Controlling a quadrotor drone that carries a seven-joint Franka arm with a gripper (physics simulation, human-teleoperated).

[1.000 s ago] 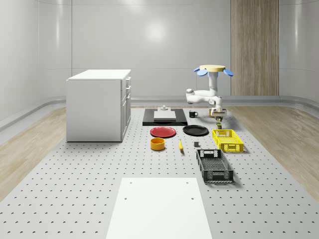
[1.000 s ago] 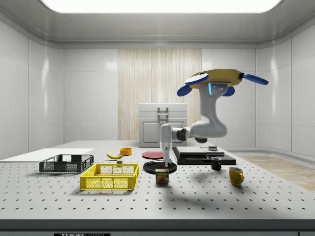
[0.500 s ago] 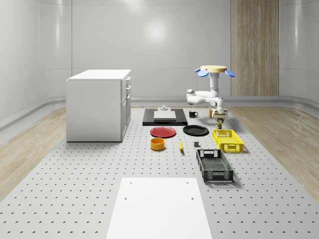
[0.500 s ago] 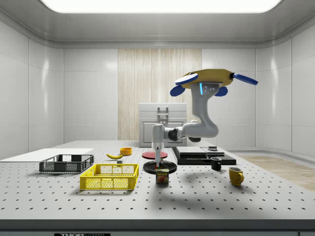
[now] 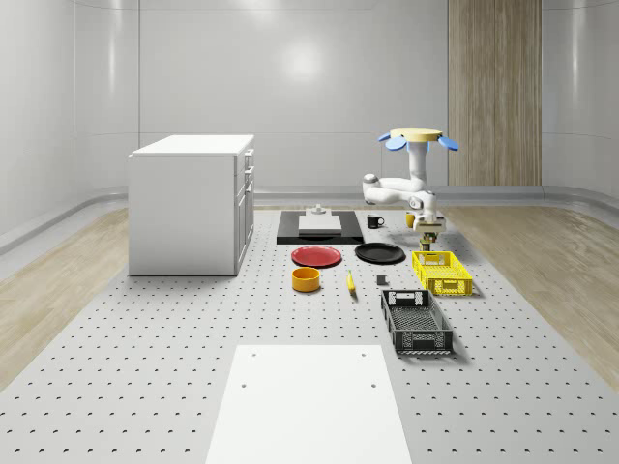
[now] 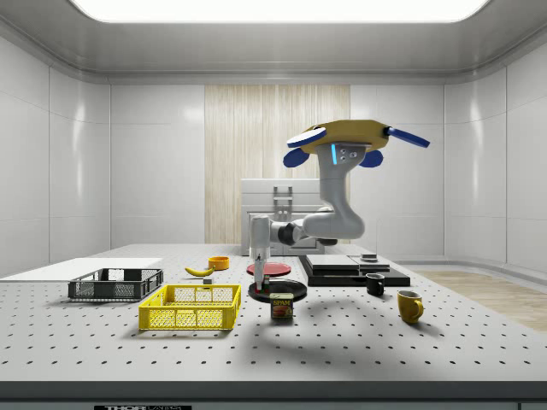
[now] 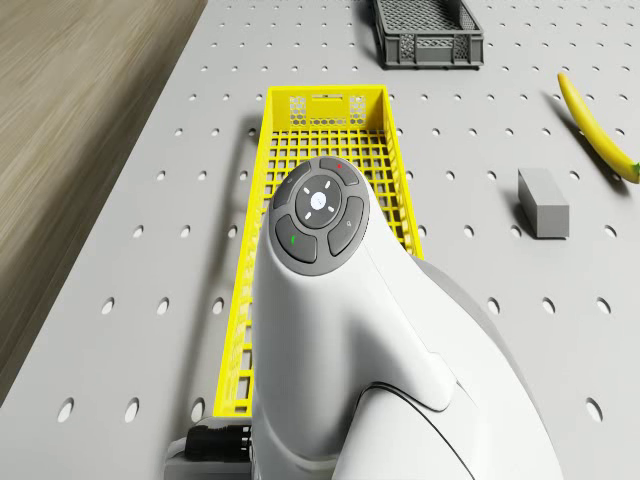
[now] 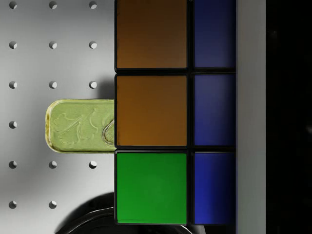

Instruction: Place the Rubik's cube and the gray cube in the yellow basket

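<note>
Basket [image 5: 442,273] lies on the counter [image 5: 145,367]; the drone [image 5: 418,135] hovers just past its far end. The hand [image 6: 258,269] hangs above a can [image 8: 78,126], clamped on the Rubik's cube [image 8: 165,112], 1 of 2 cubes wanted. Rigid, light, slick plastic, I'd guess: flat opposite faces suit best. The gray cube [image 7: 543,203] lies beside the basket, untouched.

Rubik's cube [image 8: 152,112]: orange, green and blue squares, black seams | basket [image 7: 327,115]: yellow mesh | gray cube [image 7: 543,203]: plain gray | counter [image 5: 145,358]: light gray, dotted with dark holes | crate [image 5: 416,322]: dark gray mesh | banana [image 7: 598,131]: yellow | plate [image 5: 316,256]: red | drone [image 6: 350,137]: yellow body, blue rotors, white arm
</note>
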